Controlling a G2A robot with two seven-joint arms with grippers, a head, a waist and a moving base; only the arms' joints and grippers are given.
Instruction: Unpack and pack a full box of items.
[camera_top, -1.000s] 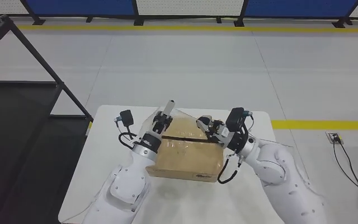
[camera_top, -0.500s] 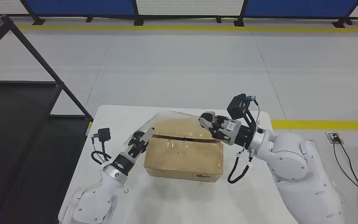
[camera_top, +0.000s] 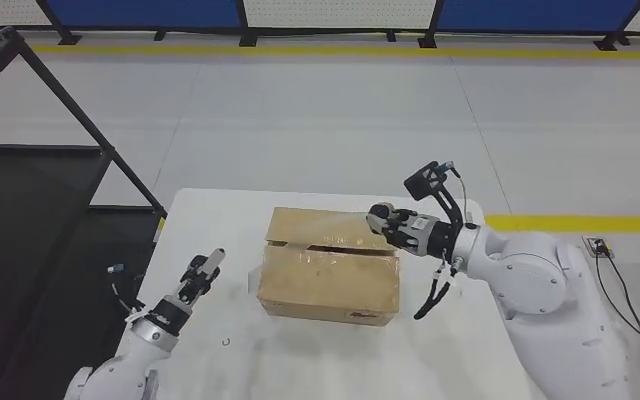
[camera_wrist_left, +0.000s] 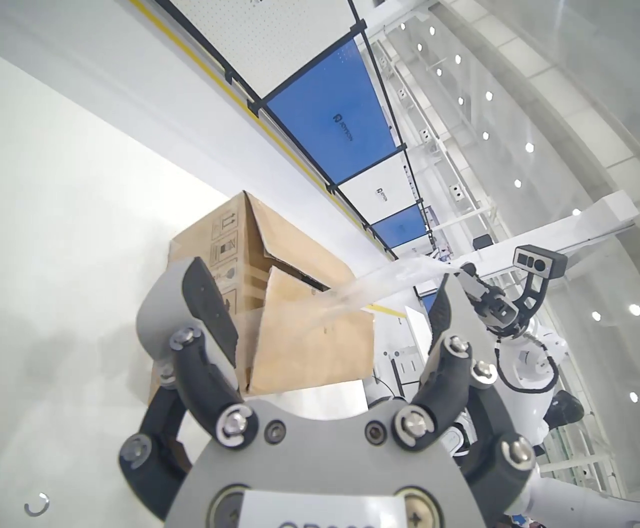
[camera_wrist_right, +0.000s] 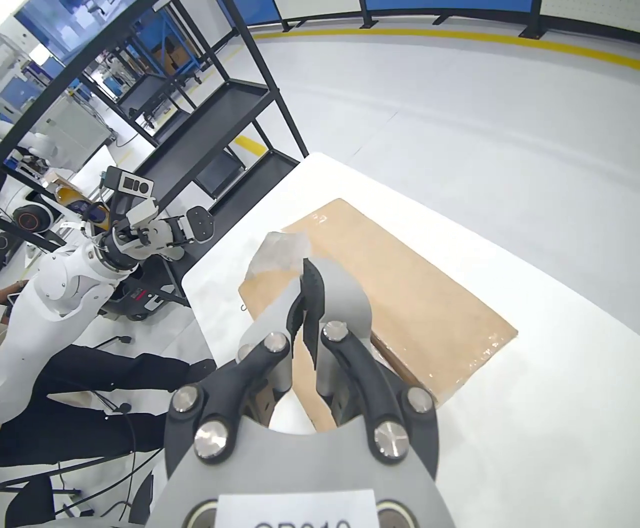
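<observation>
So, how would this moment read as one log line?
box on table | right gripper shut on tape strip | left gripper open, apart from box

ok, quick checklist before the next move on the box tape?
1. Right tool gripping the clear tape: ok, shut on it.
2. Tape free of the box: not ok, in the left wrist view the strip runs from the box top to the right tool.
3. Left tool out of the way: ok, open, off to the box's side, not touching it.
4. Box contents reachable: cannot tell, the top flaps cover them.
5. Small ring on the table: ok, apart from both arms.
</observation>
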